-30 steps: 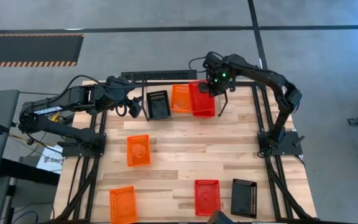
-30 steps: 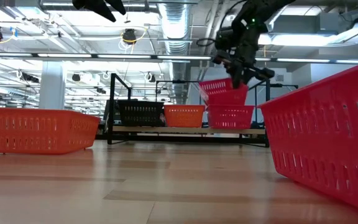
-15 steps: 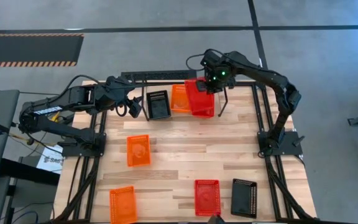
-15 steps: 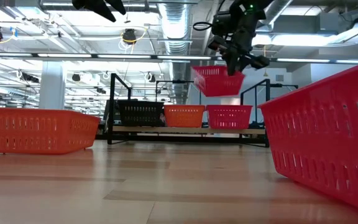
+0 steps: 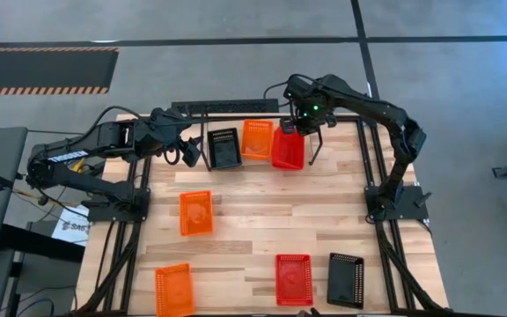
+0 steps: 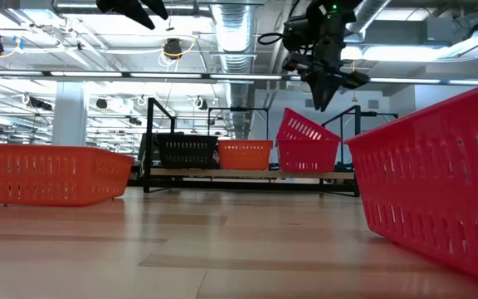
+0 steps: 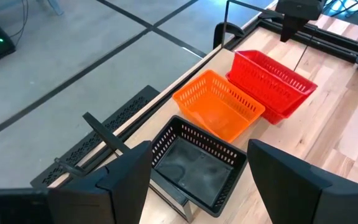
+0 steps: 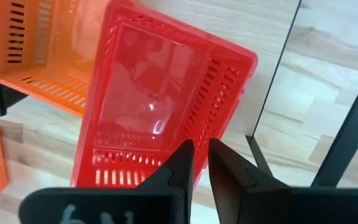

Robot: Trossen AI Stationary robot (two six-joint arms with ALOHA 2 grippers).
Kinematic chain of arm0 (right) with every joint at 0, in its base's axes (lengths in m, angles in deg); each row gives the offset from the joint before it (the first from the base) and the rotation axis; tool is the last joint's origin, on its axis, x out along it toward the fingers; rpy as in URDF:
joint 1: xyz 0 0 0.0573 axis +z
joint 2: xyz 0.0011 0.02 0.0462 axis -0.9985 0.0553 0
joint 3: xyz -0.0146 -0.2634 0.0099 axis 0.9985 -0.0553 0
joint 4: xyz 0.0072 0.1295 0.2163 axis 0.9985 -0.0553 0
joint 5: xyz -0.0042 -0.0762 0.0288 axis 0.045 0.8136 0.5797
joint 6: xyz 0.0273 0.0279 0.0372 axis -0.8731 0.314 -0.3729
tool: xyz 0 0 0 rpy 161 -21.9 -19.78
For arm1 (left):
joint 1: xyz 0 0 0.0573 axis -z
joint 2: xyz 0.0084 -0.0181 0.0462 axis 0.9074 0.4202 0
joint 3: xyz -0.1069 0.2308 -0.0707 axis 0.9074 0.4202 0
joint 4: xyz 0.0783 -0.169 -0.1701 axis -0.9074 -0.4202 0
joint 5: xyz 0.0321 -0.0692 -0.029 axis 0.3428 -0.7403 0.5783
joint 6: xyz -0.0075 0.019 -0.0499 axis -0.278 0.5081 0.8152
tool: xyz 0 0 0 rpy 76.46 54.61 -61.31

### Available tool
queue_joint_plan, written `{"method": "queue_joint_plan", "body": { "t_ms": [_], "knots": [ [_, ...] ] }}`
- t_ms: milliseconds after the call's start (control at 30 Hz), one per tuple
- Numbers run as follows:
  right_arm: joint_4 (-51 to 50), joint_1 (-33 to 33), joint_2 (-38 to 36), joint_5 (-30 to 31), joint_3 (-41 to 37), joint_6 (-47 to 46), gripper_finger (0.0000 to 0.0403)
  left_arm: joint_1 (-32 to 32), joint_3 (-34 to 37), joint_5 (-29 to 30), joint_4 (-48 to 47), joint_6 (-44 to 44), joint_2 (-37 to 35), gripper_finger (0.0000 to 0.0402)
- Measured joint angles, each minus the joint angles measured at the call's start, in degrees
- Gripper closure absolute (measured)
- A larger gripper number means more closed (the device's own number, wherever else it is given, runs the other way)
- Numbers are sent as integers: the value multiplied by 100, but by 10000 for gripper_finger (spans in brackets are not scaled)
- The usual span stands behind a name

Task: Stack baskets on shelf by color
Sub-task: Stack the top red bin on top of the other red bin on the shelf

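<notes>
Red basket (image 6: 304,133) dropped from right gripper (image 6: 320,101), now tilted in the red one on shelf (image 6: 251,173). Right jaws nearly together, empty above it. Left gripper (image 5: 189,154) gaping beside shelf.

1. A pale wooden plank worktop (image 5: 262,207) carries a low black-framed wooden shelf (image 5: 208,150) along its far edge.
2. On the shelf sit a black plastic mesh basket (image 5: 224,148), an orange mesh basket (image 5: 256,139) and two red-pink mesh baskets (image 5: 288,148), the upper one tilted.
3. Directly on the worktop lie two orange baskets (image 5: 195,213), one red-pink basket (image 5: 293,278) and one black basket (image 5: 345,279).
</notes>
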Motion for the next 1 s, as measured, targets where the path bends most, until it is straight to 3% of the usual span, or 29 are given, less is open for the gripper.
{"method": "queue_joint_plan", "body": {
  "t_ms": [300, 533, 633, 700, 833, 1000],
  "knots": [
    [-277, 81, 0, -73, 106, 185, 335, -1, 0, 0, -2, -3, 0, 150],
    [-297, 834, -2, -47, 199, 635, 364, 1, 0, 0, -2, -4, 0, 150],
    [-34, 1130, 82, 372, 201, 671, 394, -1, 0, 3, -2, -6, 0, 150],
    [271, 1200, 126, 504, 193, 667, 393, 1, 0, 3, -2, -7, 0, 150],
    [1098, 1221, 304, 547, 206, 842, 398, 0, 0, 3, -2, -8, 0, 150],
    [1231, 1092, 624, 538, 195, 1039, 400, 1, 0, -48, -24, -4, 0, 150]
  ]
}}
